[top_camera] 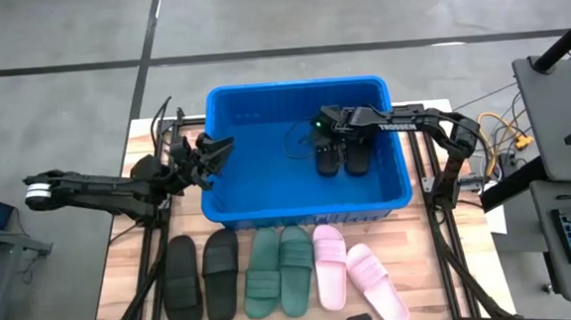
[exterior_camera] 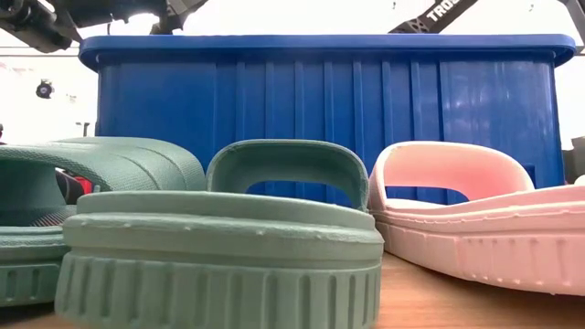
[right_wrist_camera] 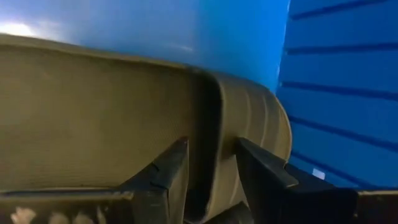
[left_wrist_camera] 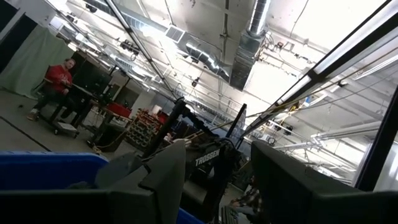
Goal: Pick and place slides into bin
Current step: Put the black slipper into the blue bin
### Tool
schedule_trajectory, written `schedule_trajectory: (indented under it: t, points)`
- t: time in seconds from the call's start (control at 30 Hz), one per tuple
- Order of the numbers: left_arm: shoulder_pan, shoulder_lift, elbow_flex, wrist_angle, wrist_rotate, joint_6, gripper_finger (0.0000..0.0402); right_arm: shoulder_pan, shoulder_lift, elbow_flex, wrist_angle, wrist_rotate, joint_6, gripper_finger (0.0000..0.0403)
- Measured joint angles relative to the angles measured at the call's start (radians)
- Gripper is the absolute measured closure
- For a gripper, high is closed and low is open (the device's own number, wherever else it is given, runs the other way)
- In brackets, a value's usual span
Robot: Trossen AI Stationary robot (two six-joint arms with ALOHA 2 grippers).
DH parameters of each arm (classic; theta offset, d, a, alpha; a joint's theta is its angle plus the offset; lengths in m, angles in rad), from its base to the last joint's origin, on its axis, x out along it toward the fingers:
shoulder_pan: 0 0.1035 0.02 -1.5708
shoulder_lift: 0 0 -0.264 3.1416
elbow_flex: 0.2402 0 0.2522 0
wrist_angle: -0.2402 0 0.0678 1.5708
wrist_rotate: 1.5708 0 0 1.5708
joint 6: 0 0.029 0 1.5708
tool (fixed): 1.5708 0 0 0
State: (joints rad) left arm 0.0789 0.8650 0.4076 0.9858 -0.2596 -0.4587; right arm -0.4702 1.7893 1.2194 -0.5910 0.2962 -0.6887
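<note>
The blue bin (top_camera: 306, 210) stands mid-table and fills the back of the low view (exterior_camera: 329, 110). Two black slides (top_camera: 358, 159) lie side by side inside it, at its right. My right gripper (top_camera: 330, 140) reaches into the bin from the right and is closing on the left one of them (top_camera: 326, 163). My left gripper (top_camera: 216, 154) hangs open and empty at the bin's left rim. On the table in front of the bin lie a black pair (top_camera: 202, 280), a green pair (top_camera: 279, 272) and a pink pair (top_camera: 357, 277), soles down. My right gripper is closing around the black slide's strap (right_wrist_camera: 214, 155) at its edge, one finger (right_wrist_camera: 165, 180) on the footbed side and the other finger (right_wrist_camera: 264, 174) on the strap's outer side. The fingers slant down from the right. Whether the slide rests on the bin floor, I cannot tell.
The bin's walls stand high around the right gripper. In the low view a green slide (exterior_camera: 219, 247) and a pink slide (exterior_camera: 475, 224) lie close before the camera. Metal frames run along both table sides (top_camera: 152, 248). A person (left_wrist_camera: 57, 81) sits far off in the room.
</note>
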Motion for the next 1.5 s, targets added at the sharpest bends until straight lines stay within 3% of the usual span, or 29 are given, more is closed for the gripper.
schedule_trajectory:
  t: [0.33,0.7,1.33,1.5]
  points:
    - [0.0,0.0,0.0,0.0,0.0,0.0,0.0233,-0.001,0.0,-0.029,0.06,0.046,0.007,0.0307]
    - [0.0,0.0,0.0,0.0,0.001,0.001,0.0233,-0.006,-0.002,-0.045,0.051,0.134,-0.001,0.039]
    - [0.0,0.0,0.0,0.0,0.004,0.002,0.0233,-0.006,-0.003,-0.065,0.026,0.165,-0.019,0.0393]
    - [0.0,0.0,0.0,0.0,0.004,0.001,0.0233,-0.008,-0.003,-0.063,0.029,0.147,0.018,0.0374]
